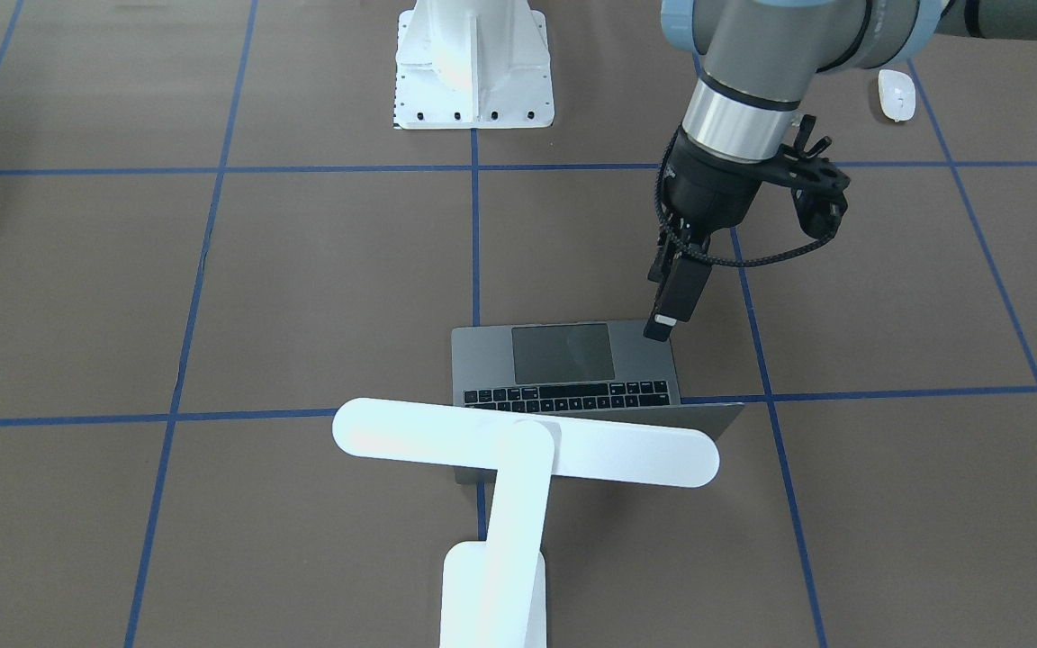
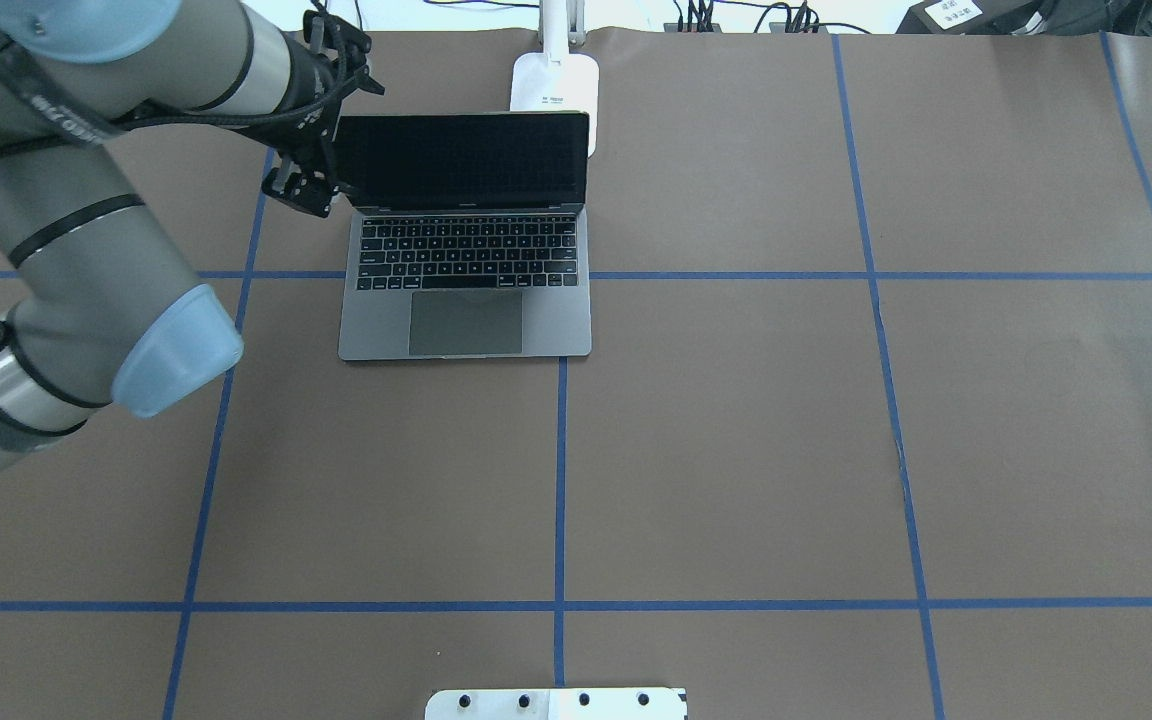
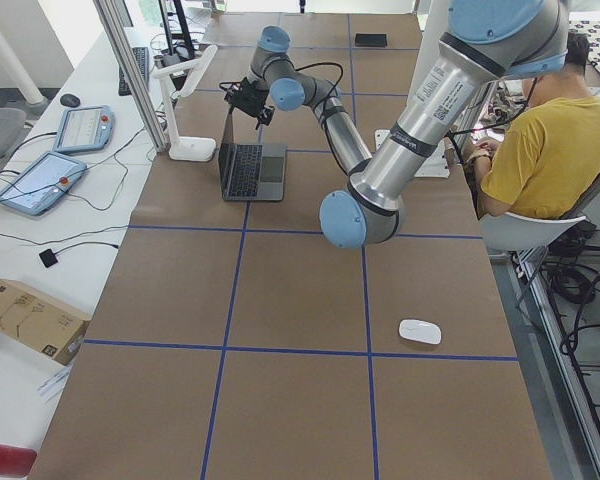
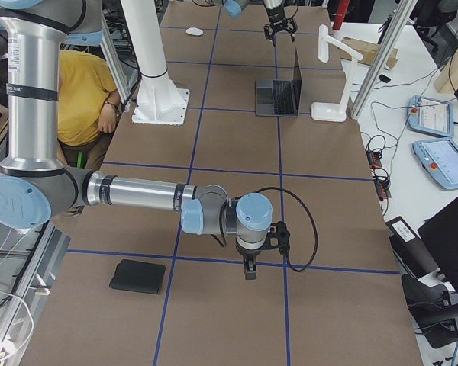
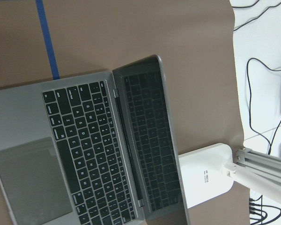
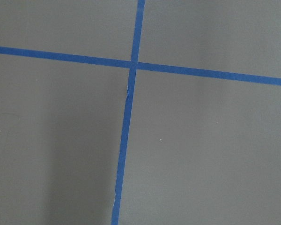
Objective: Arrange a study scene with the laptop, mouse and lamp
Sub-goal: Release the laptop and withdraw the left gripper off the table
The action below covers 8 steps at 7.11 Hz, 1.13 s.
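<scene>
Brown paper taped in blue covers the surface [image 2: 736,450]. On it the laptop [image 2: 466,300] stands open, screen dark, the lamp [image 1: 518,450] just behind its lid. So 2 of 3 items look placed; the mouse [image 1: 897,94] lies well apart, toward the robot's side. Left tool [image 1: 662,319] hangs at the lid's upper corner; I cannot tell its opening, but it grips nothing. Right tool [image 4: 249,272] points at bare surface, opening equally unclear. Next, probably: fetch the mouse, pinching its low sides.
</scene>
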Each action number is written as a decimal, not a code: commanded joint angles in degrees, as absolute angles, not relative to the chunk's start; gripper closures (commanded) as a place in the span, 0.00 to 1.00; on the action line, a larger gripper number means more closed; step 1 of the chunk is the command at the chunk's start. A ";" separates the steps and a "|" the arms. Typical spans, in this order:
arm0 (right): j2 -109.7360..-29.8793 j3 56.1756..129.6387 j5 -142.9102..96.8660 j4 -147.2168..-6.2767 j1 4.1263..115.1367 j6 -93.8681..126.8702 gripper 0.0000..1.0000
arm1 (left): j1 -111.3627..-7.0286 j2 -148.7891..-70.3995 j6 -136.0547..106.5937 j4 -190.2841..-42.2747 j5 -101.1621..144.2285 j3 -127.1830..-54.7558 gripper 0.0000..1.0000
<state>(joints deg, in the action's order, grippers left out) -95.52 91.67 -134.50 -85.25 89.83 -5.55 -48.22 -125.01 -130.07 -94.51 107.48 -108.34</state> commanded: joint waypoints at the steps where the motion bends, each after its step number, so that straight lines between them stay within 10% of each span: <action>1: -95.45 91.67 -134.30 -85.17 89.82 -5.71 0.00 | -49.13 -117.02 -113.01 -88.45 110.29 -118.96 0.00; 8: -94.83 92.99 -135.00 -84.99 89.82 -5.71 0.00 | -65.60 -87.66 -60.84 -87.98 129.24 -130.52 0.00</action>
<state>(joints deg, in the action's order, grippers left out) -95.02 92.76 -134.87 -85.06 89.82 -5.83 -60.18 -92.50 -73.15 -87.91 124.07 -130.18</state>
